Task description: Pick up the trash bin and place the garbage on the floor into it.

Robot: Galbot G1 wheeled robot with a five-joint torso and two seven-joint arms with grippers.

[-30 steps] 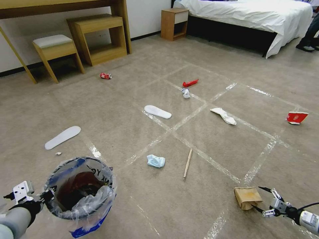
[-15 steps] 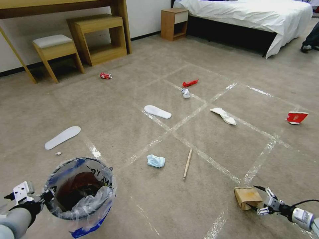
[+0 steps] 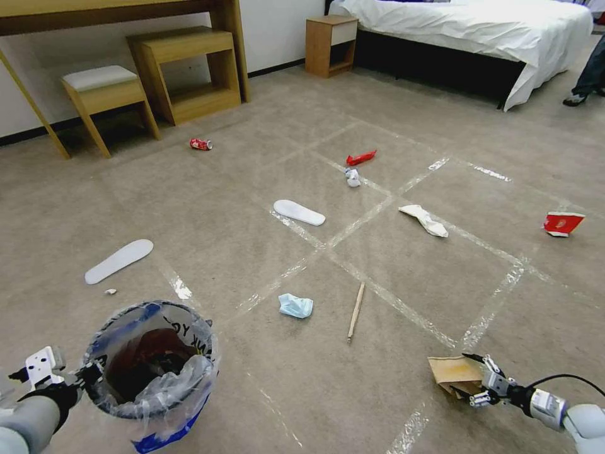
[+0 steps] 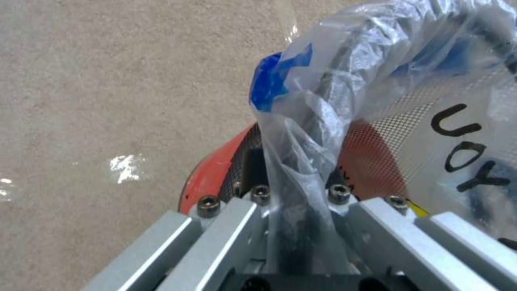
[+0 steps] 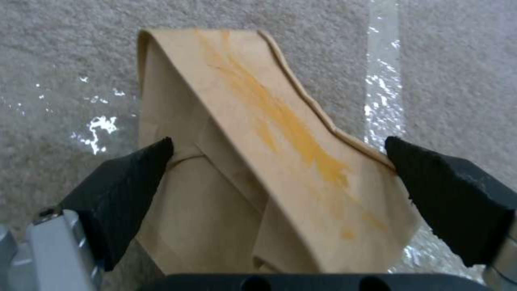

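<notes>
Straddling brown paper bag (image 5: 258,169) on floor (image 3: 378,277), my right gripper (image 3: 474,380) wide open; left gripper (image 3: 85,375) clamps trash bin (image 3: 151,372) rim

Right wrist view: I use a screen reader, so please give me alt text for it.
The right claw straddles a creased brown paper bag with an orange smear, its two black fingertips open on either side of it. Beneath lies beige carpet floor crossed by a shiny clear tape strip.
</notes>
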